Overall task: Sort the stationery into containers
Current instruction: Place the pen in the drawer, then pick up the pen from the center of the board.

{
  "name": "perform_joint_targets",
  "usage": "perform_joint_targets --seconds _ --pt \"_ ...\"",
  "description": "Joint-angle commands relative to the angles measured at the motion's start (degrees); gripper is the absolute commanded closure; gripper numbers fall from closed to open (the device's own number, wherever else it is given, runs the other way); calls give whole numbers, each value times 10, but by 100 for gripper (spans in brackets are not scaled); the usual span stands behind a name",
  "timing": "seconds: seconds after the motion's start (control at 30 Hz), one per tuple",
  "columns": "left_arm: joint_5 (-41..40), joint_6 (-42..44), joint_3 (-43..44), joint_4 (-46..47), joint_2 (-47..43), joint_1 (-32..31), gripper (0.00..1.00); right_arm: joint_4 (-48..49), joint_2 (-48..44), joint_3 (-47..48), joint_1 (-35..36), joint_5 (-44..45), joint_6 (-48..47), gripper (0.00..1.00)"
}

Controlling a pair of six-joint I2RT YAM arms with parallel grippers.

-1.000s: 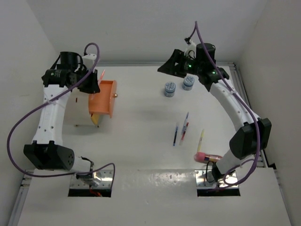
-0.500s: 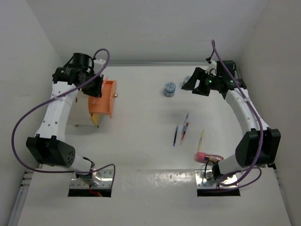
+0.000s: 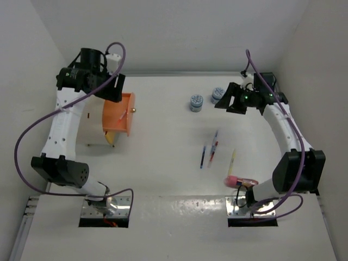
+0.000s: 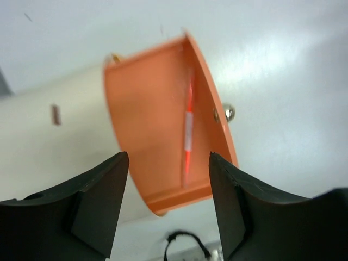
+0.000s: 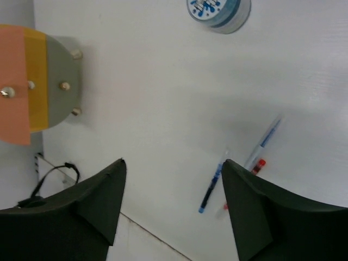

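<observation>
An orange drawer (image 3: pixel 116 115) sticks out of the cream drum (image 3: pixel 93 134) at the left. My left gripper (image 3: pixel 112 88) hangs open just above it. In the left wrist view a red pen (image 4: pixel 188 130) lies inside the drawer (image 4: pixel 147 119), below my open left gripper (image 4: pixel 167 157). Two round blue-and-white pieces (image 3: pixel 196 102) (image 3: pixel 217 93) stand at the back. My right gripper (image 3: pixel 230 101) is open beside the right-hand one, holding nothing. Four pens (image 3: pixel 203 155) (image 3: pixel 214 144) (image 3: pixel 232 160) and a pink stubby cylinder (image 3: pixel 239 181) lie on the table. The right wrist view has my right gripper (image 5: pixel 173 161) open over bare table.
The right wrist view shows one round piece (image 5: pixel 218 10), a blue pen (image 5: pixel 211 187), a blue-and-white pen (image 5: pixel 266 140), and the drum's face (image 5: pixel 49 84) with small knobs. White walls close in the table on the left, back and right. Arm bases sit at the near edge.
My left gripper has opened and the red pen now lies in the drawer. My right arm swung from the back centre to the right, beside the round piece.
</observation>
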Motion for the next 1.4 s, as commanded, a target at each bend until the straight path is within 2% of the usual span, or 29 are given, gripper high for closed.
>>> perform_joint_targets --seconds 0.0,0.07,0.2,0.3,0.4,0.47,0.53,0.6,0.73,0.87,1.03,1.13,1.17,1.2,1.33,1.37 --pt "0 0 108 14 -1 1 33 -31 -31 -21 -5 25 -31 35" --pt "2 -7 127 37 -14 4 37 -59 -38 -42 -5 84 -38 49" --pt "-12 -7 103 105 -51 -4 38 -127 -44 -92 -6 180 -54 60" --pt "-8 -10 76 116 -60 -6 38 -165 -29 -155 -5 233 -52 60" --pt "7 -15 62 119 -60 -6 38 -132 2 -189 -5 255 -51 58" --pt "10 -16 56 122 -60 -7 38 -125 29 -187 -5 256 -37 56" --pt "6 -14 56 124 -61 -9 38 -113 66 -183 -3 252 -29 48" --pt "-3 -12 55 126 -64 -9 38 -103 80 -183 6 261 -30 44" --pt "-8 -10 47 127 -69 -9 38 -102 127 -180 8 271 -31 45" --pt "-14 -9 42 130 -72 -9 38 -93 175 -172 14 276 -34 63" --pt "-26 -6 42 127 -73 -9 38 -104 202 -170 39 280 -33 64" --pt "-29 -5 39 128 -72 -9 38 -104 219 -180 51 284 -28 81" --pt "-29 -4 37 128 -73 -9 38 -104 231 -175 51 287 -29 94" --pt "-29 -2 28 131 -73 -8 38 -108 232 -170 51 288 -29 100" --pt "6 0 5 154 -89 -3 38 -174 198 -85 53 206 -70 100" --pt "50 1 3 158 -99 8 38 -192 179 -38 56 173 -75 100"
